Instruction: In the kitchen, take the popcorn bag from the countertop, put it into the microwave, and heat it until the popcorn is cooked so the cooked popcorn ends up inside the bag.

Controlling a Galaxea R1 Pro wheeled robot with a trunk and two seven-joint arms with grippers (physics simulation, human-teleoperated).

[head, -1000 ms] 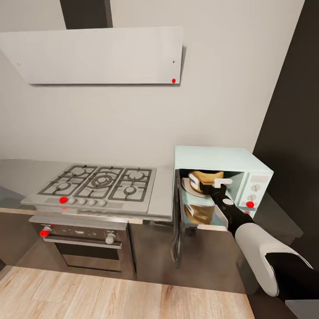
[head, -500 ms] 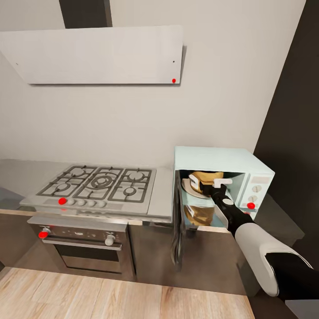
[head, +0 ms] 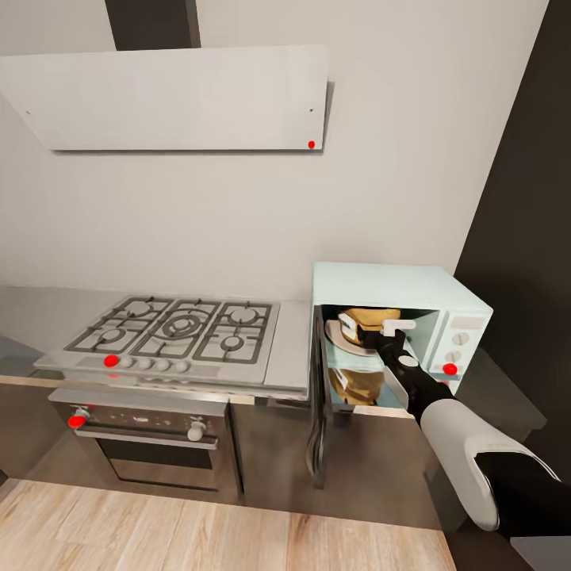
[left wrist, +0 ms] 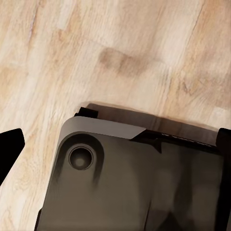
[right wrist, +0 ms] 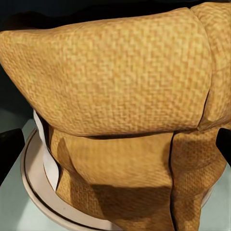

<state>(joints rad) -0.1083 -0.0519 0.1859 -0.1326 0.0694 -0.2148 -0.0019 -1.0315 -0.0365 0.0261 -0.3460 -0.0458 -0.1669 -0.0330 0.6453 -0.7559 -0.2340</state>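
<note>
Popcorn bag: the popcorn bag is a crumpled tan-brown sack with a woven-looking surface; in the right wrist view it shows deep folds, dark seams and a bulging upper part, with a strip of white at one side low down.

Microwave: the microwave is a pale mint-blue box standing on the tabletop near its right end, just beside the gas hob. Its dark glass door hangs wide open on the hob side, and the control panel with round knobs is on the far side from the hob.

Contents: the bag sits inside the cavity on a round white plate with a dark rim line; the cavity floor mirrors the bag below it.

Right pincer: the right pincer reaches into the open cavity on the end of its black and white arm. Its dark fingertips stand at the two sides of the wrist view, spread wide and closed on nothing.

Bag against pincer: the bag lies straight ahead of the right pincer, close in front of the spread tips, not touched by them.

Left pincer: the left pincer points down at the light wood floor over a dark part of the robot's base; its tips sit far apart, empty.
</note>
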